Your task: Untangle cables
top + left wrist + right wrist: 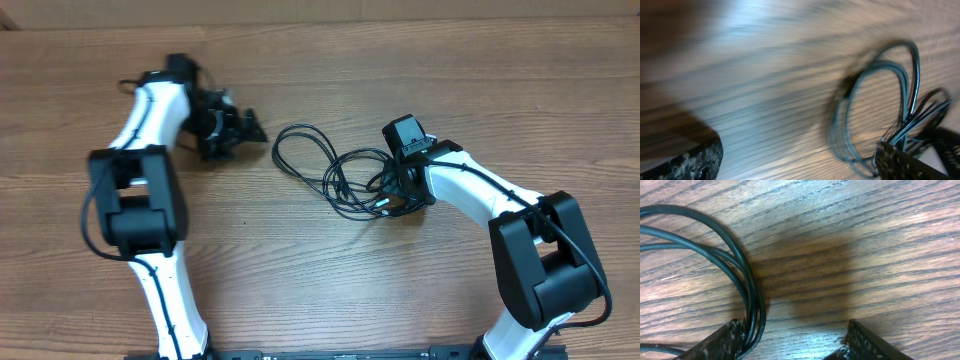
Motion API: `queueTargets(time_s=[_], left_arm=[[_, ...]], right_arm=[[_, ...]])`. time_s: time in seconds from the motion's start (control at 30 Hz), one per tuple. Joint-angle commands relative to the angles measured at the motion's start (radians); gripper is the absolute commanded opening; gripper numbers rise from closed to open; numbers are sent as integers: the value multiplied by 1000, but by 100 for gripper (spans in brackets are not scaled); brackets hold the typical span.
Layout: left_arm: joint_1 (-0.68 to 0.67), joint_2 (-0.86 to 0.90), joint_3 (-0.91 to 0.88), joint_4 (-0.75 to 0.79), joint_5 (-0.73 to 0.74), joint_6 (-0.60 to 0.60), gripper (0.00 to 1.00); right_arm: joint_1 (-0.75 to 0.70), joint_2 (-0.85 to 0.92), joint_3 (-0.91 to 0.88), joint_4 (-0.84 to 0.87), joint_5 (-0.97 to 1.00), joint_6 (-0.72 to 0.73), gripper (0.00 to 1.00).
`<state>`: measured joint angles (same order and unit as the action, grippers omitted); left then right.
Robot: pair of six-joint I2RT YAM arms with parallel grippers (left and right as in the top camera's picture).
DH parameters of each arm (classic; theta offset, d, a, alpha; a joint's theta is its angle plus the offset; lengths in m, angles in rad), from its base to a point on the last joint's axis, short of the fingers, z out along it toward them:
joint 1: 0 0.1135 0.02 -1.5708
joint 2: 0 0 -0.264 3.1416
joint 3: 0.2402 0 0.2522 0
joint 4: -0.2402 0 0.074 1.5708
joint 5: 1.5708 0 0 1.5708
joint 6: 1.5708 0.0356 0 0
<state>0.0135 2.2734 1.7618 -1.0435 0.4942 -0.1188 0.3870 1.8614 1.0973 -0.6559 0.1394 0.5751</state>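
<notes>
The cables (318, 165) lie as a tangle of thin black loops on the wooden table (330, 290), between the two arms. My left gripper (245, 138) is open and hovers to the left of the tangle, clear of it. In the blurred left wrist view the cables (875, 95) loop ahead on the right, by the right finger (900, 162); nothing is between the jaws of the left gripper (797, 167). My right gripper (390, 197) sits low over the tangle's right end. It is open (795, 347), with cable strands (747, 285) running along the inner face of its left finger (720, 342).
The arms' own thicker black wires run along the white links. The left arm (140, 200) stands at the left of the table and the right arm (530, 250) at the right.
</notes>
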Motion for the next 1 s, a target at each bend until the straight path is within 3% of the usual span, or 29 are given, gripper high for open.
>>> queueTargets(time_s=[0.0,0.13,0.33,0.57,0.73,0.97], left_arm=[[-92,21,11,18,-115,76,98],[-172,21,11,37,-176,95,99],[-271,22,9,60,-522,-46,94],[-322,53,-30,110,-735,-90,88],[-308,84,-32,97,-893,-144,88],[-166,85,-32,17,-884,-253,97]], right_arm=[[-1,14,-32,-11,6,3,65],[-1,14,-32,-11,6,3,66],[-1,14,-32,-11,6,3,65],[-1,14,-32,-11,6,3,66],[-1,13,-32,-13,5,3,65],[-1,13,-32,-18,6,3,65]])
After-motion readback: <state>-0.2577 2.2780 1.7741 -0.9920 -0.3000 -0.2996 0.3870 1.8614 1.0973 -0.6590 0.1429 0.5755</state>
